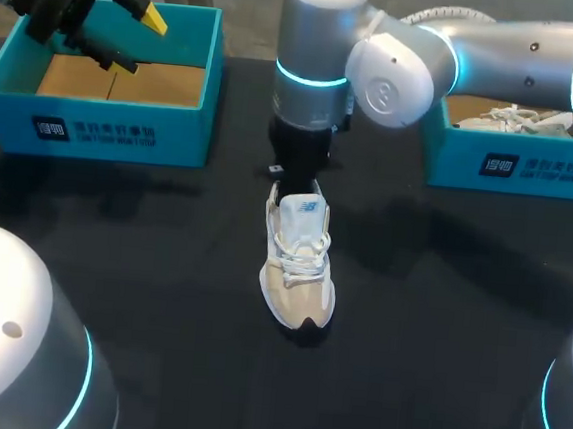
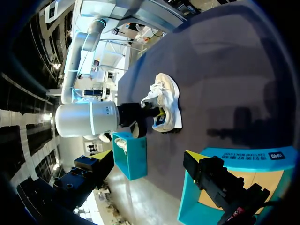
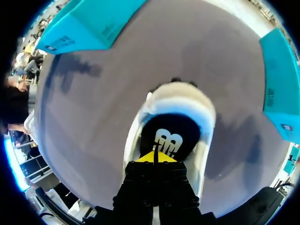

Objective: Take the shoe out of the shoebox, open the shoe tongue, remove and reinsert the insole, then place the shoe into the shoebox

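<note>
Your right arm (image 1: 501, 53) comes in from the right edge to mid-frame, and your right hand (image 1: 297, 185) points straight down, fingertips (image 3: 146, 158) clenched together at the heel of the shoe (image 1: 299, 271), which stands centre on open table (image 1: 162, 264). Your left hand (image 1: 136, 41) hangs released over the shoebox (image 1: 94, 122) at upper left; a 2nd shoebox (image 1: 517, 166) sits at right.

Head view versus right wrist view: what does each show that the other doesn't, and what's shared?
Head view only: the left claw, open, over the left shoebox, its inside empty, and a second shoe lying in the right shoebox. Right wrist view only: the dark insole inside the white shoe, with the right claw, tips together, at its heel end; whether they pinch it is unclear. Shared: that shoe upright on the black table, and both teal boxes' outer walls.
</note>
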`<action>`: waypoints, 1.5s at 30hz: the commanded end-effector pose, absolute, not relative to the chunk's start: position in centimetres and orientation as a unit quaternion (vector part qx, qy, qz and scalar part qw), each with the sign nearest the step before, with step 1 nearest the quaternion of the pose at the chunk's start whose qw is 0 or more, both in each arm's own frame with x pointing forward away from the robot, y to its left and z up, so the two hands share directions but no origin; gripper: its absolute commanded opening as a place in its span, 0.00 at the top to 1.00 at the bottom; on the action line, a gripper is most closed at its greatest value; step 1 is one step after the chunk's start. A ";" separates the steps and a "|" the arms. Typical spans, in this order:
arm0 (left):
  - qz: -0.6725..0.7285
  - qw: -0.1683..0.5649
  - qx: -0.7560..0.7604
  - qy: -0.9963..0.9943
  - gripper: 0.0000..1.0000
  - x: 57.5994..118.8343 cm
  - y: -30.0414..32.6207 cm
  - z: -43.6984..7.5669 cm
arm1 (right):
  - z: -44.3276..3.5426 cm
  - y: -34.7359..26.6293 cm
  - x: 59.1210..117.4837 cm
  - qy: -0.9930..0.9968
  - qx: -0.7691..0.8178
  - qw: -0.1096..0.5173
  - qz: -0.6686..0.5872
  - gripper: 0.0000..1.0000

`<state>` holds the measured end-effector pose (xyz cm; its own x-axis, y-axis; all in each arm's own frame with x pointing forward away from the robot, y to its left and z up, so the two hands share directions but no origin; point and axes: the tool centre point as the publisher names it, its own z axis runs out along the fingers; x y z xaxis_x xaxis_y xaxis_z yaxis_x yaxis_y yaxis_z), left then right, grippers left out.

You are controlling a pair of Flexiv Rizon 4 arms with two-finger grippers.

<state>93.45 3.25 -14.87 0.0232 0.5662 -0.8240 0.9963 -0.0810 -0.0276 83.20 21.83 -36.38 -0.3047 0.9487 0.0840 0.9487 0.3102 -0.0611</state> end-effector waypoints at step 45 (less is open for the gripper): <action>-0.350 0.306 0.647 0.605 0.00 93.4 3.3 -14.8 | -39.7 22.5 86.7 -0.787 -0.616 0.014 0.020 1.00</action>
